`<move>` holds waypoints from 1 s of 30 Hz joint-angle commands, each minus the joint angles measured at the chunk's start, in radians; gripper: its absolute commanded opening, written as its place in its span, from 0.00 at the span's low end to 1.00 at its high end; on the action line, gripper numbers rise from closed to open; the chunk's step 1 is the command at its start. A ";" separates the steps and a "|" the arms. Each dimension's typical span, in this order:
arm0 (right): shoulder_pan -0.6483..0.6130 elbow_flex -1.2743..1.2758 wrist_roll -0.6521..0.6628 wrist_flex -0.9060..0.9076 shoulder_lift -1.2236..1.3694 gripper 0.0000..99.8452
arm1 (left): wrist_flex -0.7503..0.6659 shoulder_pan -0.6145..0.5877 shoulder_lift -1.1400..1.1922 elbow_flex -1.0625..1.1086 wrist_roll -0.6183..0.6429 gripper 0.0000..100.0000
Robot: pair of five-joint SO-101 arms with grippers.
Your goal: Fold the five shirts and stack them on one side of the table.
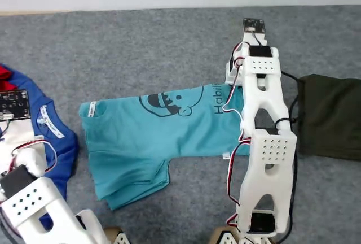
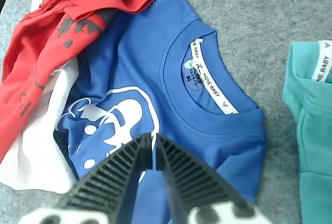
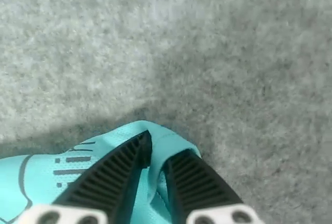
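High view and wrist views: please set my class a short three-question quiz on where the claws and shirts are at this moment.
1. True or false: the right claw is shut on an edge of the teal shirt.
2. Which shirt lies directly below the left claw? A teal shirt; B blue shirt; C red shirt.
3. Fill in: in the left wrist view, the ___ shirt overlaps the blue shirt.
Key: 1 true; 2 B; 3 red.

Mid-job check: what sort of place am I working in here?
Probably a robotics test bench for folding clothes: a grey fabric-covered table, small shirts like the teal shirt spread on it, and two white desktop arms.
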 commanded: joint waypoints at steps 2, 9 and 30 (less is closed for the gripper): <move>-0.001 -0.057 0.058 -0.024 -0.007 0.03 | -0.018 0.000 -0.002 -0.007 -0.011 0.02; -0.004 -0.109 0.074 0.058 -0.007 0.24 | -0.018 -0.002 -0.003 0.021 -0.011 0.02; -0.028 -0.361 0.114 0.521 -0.044 0.20 | 0.187 0.049 0.006 -0.108 -0.014 0.02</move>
